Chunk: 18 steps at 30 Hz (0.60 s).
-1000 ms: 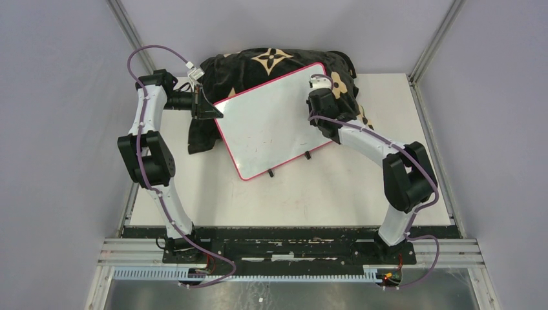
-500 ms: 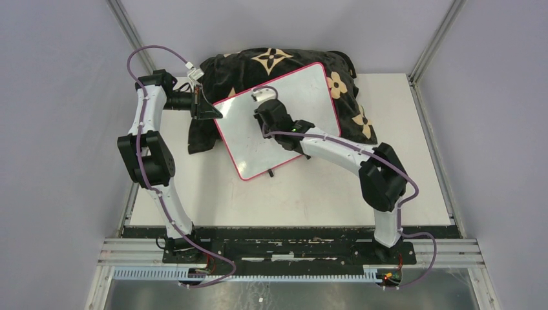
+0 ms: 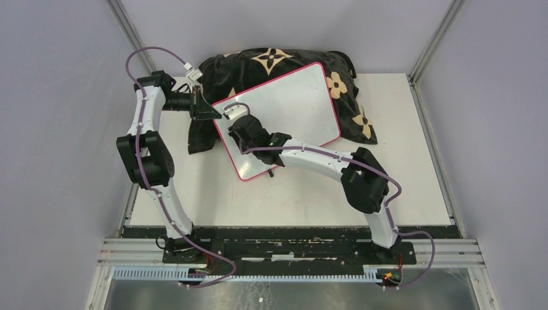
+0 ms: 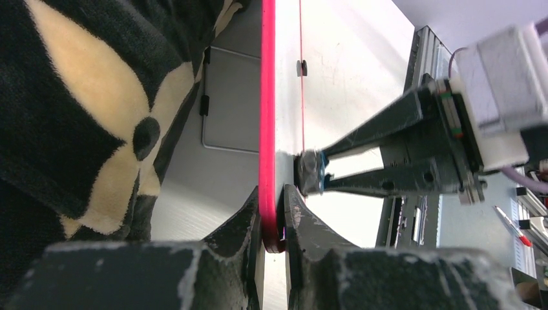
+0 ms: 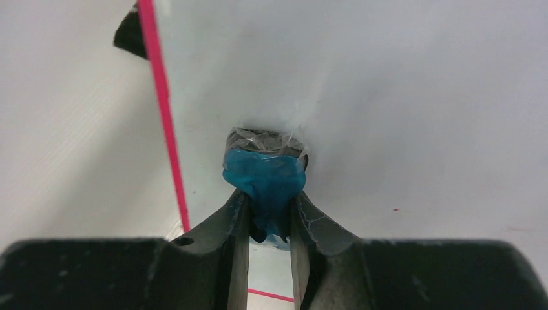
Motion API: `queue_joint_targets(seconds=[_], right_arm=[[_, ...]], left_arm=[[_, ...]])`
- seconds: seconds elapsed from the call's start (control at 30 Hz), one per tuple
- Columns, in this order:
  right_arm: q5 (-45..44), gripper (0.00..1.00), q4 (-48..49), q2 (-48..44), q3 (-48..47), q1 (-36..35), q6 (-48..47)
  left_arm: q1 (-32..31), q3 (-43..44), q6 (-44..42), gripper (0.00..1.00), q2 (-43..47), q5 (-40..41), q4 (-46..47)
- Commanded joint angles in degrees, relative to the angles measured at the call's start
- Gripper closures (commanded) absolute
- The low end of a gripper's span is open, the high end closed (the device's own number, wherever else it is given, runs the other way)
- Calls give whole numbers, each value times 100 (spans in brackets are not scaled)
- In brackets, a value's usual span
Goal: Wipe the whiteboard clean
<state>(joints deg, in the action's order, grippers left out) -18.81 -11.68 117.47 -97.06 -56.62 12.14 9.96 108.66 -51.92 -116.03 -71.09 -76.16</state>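
White tabletop [image 3: 323, 194] between grey walls: the large white whiteboard with its thin pink-red frame [image 3: 291, 110] leans back against a black cushion patterned with beige flowers [image 3: 258, 64] at the far side, its lower edge with the small black feet resting on the table.

My left gripper [image 4: 271, 206] has its jaws pinched together on the board's left edge, one finger in front of the pink rim and one behind, steadying it.

My right gripper [image 5: 268, 197] is clamped on a small blue eraser with a grey felt face [image 5: 265, 177]. The felt is pressed flat against the white surface just inside the left frame, close to where my other hand holds on.

By my reading the job is nearly done. No handwriting shows anywhere on the board from above, and the wrist camera finds only a tiny red fleck or two and a faint haze to the right of the eraser. What seems left is the strip along this left edge and a last pass over those specks. I cannot tell whether the part of the board hidden under my right arm is clean.
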Motion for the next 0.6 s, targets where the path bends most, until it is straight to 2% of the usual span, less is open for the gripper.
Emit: queue_joint_targets(seconds=[0.0,0.23,0.57], right_arm=[[145,99,257,256,-33,-172,-45],[-668,99,64,176,12,-87,-261],[-723,99,127,-781,1087,1209,-10]], left_arm=[[-158,-87,-593,97,260,254,58],[-160,-68,-569,97,317,287,63],[-155,-54,-559,97,342,314,60]])
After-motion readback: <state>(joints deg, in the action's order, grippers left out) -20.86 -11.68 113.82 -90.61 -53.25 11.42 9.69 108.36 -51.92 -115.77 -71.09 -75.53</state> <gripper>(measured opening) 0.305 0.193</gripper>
